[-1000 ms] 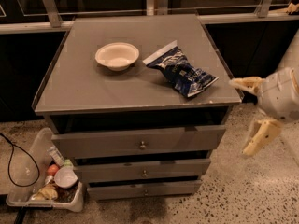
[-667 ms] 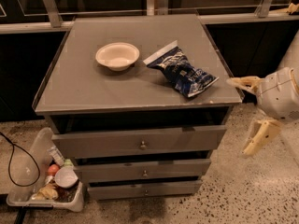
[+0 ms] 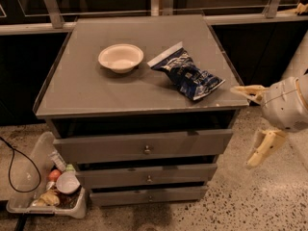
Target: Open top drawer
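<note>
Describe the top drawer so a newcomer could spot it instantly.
Find the grey cabinet holding a bowl and a chip bag. The top drawer sits directly under its tabletop, level with the open gripper hovering at the picture's right. It is the widest, tallest of three knobbed fronts.

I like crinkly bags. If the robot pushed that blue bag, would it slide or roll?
Probably slide, not roll: the blue bag lies flat on the smooth grey top. It looks crumpled, so likely floppy and light. The open gripper hangs right of the top drawer, touching nothing.
</note>
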{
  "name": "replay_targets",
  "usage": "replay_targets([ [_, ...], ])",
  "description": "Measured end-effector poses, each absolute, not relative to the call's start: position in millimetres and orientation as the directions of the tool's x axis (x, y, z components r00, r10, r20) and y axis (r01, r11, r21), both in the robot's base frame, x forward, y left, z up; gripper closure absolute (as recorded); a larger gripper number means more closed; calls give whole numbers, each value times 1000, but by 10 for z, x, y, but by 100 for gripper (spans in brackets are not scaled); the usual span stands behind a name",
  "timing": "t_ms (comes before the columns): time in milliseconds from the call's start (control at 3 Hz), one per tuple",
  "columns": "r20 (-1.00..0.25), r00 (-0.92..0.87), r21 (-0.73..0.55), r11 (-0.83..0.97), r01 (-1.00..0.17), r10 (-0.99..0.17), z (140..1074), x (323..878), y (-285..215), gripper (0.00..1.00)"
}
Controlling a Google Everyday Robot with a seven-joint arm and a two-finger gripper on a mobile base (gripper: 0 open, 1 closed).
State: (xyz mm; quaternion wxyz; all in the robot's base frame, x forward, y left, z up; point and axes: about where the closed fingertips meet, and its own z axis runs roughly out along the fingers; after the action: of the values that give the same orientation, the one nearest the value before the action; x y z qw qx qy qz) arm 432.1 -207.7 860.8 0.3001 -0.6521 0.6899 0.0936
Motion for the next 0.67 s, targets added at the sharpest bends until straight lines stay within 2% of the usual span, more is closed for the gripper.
replay_targets([
  [667, -570, 17, -176, 102, -979, -821, 7878, 4173, -1719, 0],
])
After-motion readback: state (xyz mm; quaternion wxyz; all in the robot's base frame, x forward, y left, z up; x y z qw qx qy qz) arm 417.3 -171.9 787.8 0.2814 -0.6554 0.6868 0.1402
